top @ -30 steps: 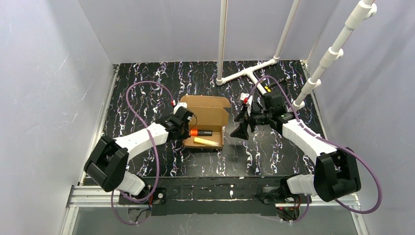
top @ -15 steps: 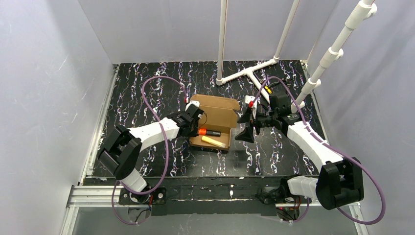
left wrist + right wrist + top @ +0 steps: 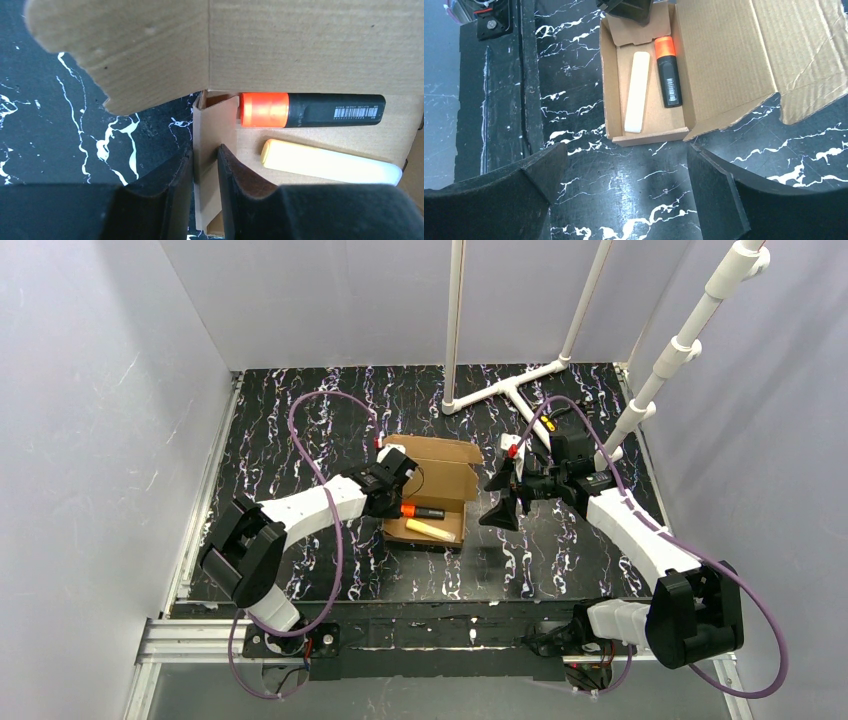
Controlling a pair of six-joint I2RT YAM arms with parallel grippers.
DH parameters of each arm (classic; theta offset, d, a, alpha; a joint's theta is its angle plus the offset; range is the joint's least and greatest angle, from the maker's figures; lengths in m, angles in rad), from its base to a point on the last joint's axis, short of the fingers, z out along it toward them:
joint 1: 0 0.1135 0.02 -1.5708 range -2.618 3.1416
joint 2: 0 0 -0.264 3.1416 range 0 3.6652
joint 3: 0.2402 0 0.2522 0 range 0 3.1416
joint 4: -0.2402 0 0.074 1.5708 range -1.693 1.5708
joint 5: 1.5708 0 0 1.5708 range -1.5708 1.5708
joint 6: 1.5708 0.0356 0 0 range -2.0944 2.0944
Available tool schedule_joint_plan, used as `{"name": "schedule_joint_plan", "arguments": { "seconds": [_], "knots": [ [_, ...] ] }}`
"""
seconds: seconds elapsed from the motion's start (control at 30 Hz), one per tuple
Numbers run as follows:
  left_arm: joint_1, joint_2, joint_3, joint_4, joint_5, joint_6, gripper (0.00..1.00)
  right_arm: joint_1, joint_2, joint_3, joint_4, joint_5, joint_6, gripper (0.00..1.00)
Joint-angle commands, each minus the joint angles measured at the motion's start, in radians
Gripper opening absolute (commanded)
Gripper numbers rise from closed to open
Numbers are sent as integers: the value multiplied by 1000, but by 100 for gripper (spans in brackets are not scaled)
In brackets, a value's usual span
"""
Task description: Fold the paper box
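Wall of paper box (image 3: pixel 310 40) sits between left hand (image 3: pixel 205 150) fingers.

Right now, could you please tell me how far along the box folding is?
Done: the tray walls of the paper box stand, with an orange-capped highlighter and a yellow marker inside. In hand: the left end effector straddles the left wall; the right end effector hovers open. Left: closing the open lid.

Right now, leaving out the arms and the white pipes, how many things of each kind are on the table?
paper box: 1
markers: 2 (orange-capped marker, pale yellow marker, both inside the box)
yellow-and-black tool: 1
Total: 4
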Motion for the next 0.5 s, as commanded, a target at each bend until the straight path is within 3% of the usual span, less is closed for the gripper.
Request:
{"name": "schedule_joint_plan", "arguments": {
  "seconds": [0.0, 0.07, 0.13, 0.3, 0.33, 0.4, 0.43, 0.47],
  "knots": [
    [-1, -11, 47, -92, -55, -29, 23, 14, 0, -10, 71, 7, 50, 97],
    [-1, 0, 50, -97, -52, -45, 15, 32, 4, -16, 88, 22, 65, 95],
    [0, 11, 47, -100, -50, -58, 1, 50, 9, -21, 107, 33, 84, 92],
    [0, 9, 34, -97, -56, -79, 0, 121, 34, -31, 156, 75, 124, 83],
    [-1, 5, 32, -96, -57, -88, 0, 147, 52, -32, 186, 97, 165, 76],
    [0, -11, 9, -93, -25, -166, 0, 234, 174, 48, 293, 174, 362, 31],
    [-1, -21, -8, -82, -9, -195, 0, 254, 238, 105, 291, 187, 429, 19],
    [0, -33, -25, -73, 0, -224, 0, 284, 283, 162, 287, 224, 475, 14]
  ]
}}
